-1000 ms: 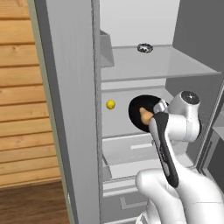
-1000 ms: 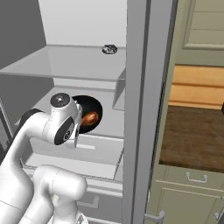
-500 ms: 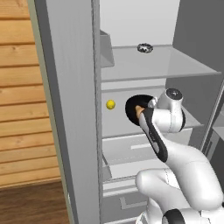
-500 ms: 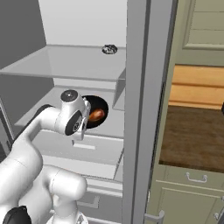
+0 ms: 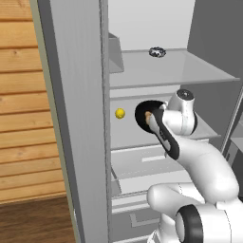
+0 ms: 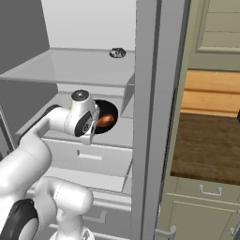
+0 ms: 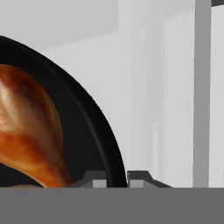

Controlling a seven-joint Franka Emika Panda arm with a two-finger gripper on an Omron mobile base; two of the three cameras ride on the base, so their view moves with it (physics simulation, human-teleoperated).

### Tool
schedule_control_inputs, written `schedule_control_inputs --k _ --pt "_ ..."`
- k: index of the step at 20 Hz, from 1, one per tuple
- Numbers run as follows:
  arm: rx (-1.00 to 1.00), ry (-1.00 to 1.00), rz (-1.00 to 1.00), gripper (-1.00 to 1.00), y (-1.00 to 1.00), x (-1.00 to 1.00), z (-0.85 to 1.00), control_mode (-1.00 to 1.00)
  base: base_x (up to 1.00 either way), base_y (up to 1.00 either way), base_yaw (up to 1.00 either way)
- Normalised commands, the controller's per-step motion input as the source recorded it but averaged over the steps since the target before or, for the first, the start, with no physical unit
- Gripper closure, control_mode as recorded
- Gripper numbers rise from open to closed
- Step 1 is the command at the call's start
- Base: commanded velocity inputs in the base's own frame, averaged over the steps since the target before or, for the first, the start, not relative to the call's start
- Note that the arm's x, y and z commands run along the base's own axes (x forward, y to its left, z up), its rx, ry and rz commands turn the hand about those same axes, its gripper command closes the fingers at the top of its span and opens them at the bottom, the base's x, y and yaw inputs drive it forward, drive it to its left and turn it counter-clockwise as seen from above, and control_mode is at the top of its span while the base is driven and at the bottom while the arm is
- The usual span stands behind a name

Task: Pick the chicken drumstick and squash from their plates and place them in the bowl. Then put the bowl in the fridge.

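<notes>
**Black bowl on the fridge shelf, its rim pinched by my gripper**

Black and glossy, the bowl (image 7: 94,131) sits on the middle shelf (image 5: 128,137) inside the open fridge (image 5: 80,118), just beneath the wide upper shelf (image 6: 70,68). In my hand view its dark rim curves across the picture, and the golden-brown chicken drumstick (image 7: 30,131) lies inside it, at the left. From the right base view I see the bowl (image 6: 104,123) behind the white wrist, with a glossy brown shape, the drumstick (image 6: 106,120), resting in it. From the left base view the tan squash shows at the bowl's (image 5: 142,114) mouth.

My gripper (image 7: 116,178) is closed on the bowl's rim: the two dark fingertips stand at the bottom of the hand view, one on either side of the black edge, with almost no gap between them. The white arm reaches forward into the fridge from below, and its wrist hides part of the bowl in both base views.

A small bright yellow ball (image 5: 120,113) rests on the same shelf, to the left of the bowl and apart from it. On the upper shelf a small dark ring-shaped object (image 5: 156,51) lies near the back. White drawers (image 5: 142,163) sit below the bowl's shelf. Wooden wall panelling (image 5: 23,104) shows beyond the fridge's grey side.
</notes>
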Motion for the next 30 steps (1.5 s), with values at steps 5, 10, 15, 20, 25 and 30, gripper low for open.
schedule_control_inputs --k 5,10,15,20,25,30 --pt "0.01 0.0 0.0 -1.0 0.0 0.07 -0.1 -1.0 0.0 0.0 0.0" --pt "0.01 0.0 0.0 -1.0 0.0 0.01 -0.04 -1.0 0.0 0.0 0.0" --pt "0.0 -0.09 0.0 -1.0 0.0 -0.02 0.0 -1.0 0.0 0.0 0.0" --pt "0.0 -0.29 0.0 -1.0 0.0 -0.28 0.02 -1.0 0.0 0.0 0.0" --pt "-0.01 -0.12 0.03 -1.0 0.0 -0.24 0.41 -1.0 0.0 0.0 0.0" --pt "-0.08 -0.02 0.1 -1.0 0.06 -0.18 0.67 -1.0 0.0 0.0 0.0"
